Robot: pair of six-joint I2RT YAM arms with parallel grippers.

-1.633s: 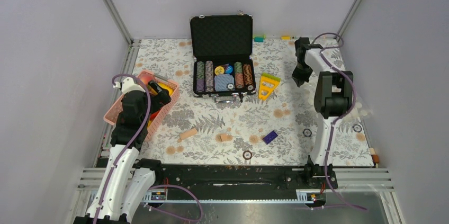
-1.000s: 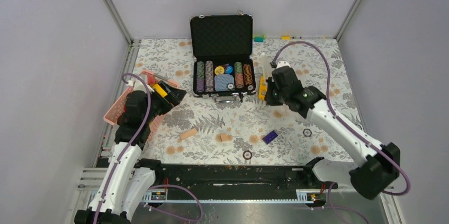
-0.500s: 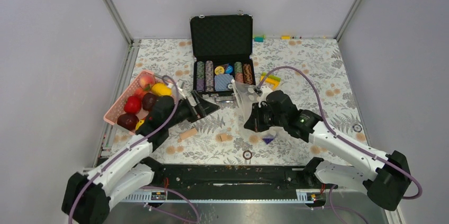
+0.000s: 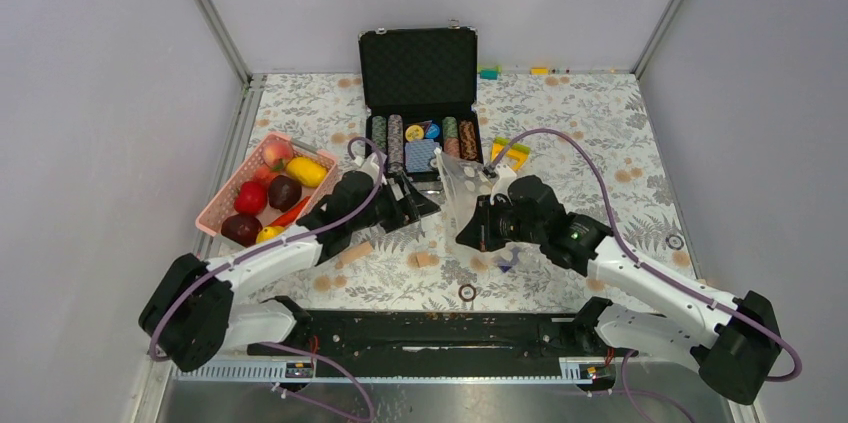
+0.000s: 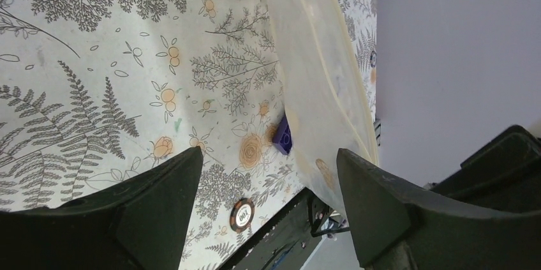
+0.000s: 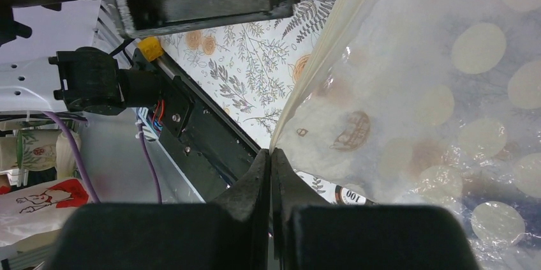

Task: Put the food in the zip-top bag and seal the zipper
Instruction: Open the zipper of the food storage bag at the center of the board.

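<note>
**Bag held up, food in the basket**

The right gripper is clamped tight on an edge of the bag, holding it up over the counter near the middle, on the near side of the case. The left gripper hangs just left of the bag, fingers spread wide, holding nothing. The food lies in the pink basket at the left, well apart from the bag.

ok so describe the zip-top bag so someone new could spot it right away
Find the open black chip case at the back of the table. Just in front of its right corner, the right pincer holds up the zip-top bag. It is see-through plastic printed with white dots, unlike the pink basket.
</note>
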